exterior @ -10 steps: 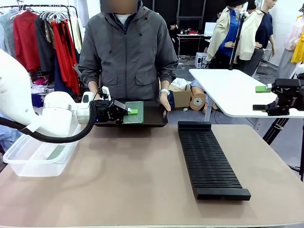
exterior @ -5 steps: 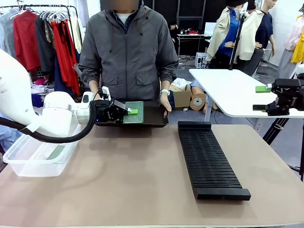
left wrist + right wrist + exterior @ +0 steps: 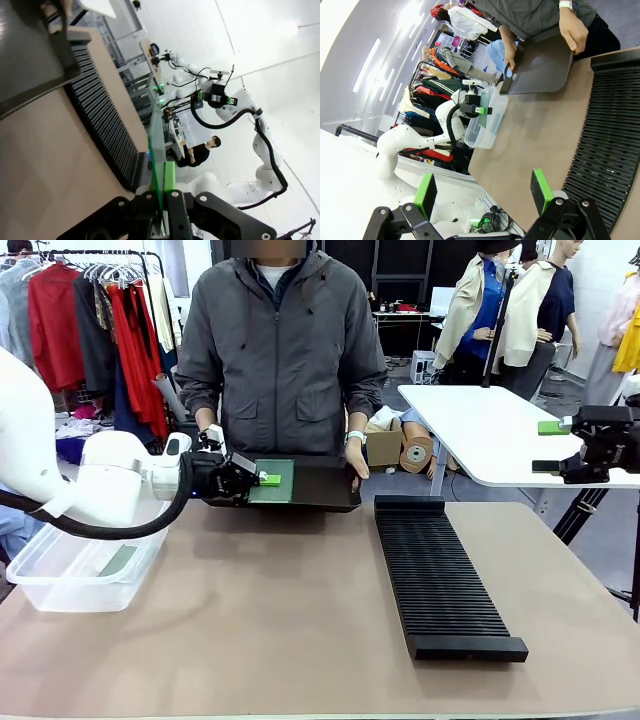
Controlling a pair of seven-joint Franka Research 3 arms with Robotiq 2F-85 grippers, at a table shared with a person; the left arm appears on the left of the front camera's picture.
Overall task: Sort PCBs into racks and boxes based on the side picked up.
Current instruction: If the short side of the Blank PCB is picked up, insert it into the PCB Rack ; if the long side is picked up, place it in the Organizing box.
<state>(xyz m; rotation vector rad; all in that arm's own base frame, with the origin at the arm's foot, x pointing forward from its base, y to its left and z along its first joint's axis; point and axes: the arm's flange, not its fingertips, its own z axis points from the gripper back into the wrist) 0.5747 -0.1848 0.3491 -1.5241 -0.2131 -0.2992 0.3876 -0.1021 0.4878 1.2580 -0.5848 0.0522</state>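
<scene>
Left gripper [image 3: 268,479]: you see it clamped on a PCB [image 3: 274,481] over the person's black tray [image 3: 320,485].
Right gripper [image 3: 482,192]: fingers apart.
Table [image 3: 250,620]: tan; rack [image 3: 440,575] at 3 o'clock, clear box [image 3: 80,565] at 9.
Room: clothes rail [image 3: 95,310] behind.

tub [image 3: 70,570] left | rack [image 3: 440,575] right | tray [image 3: 320,482] behind, perhaps held

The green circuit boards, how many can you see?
2. One PCB is pinched in the left gripper over the black tray the person holds. The other PCB lies in the clear box. More may be hidden.
</scene>
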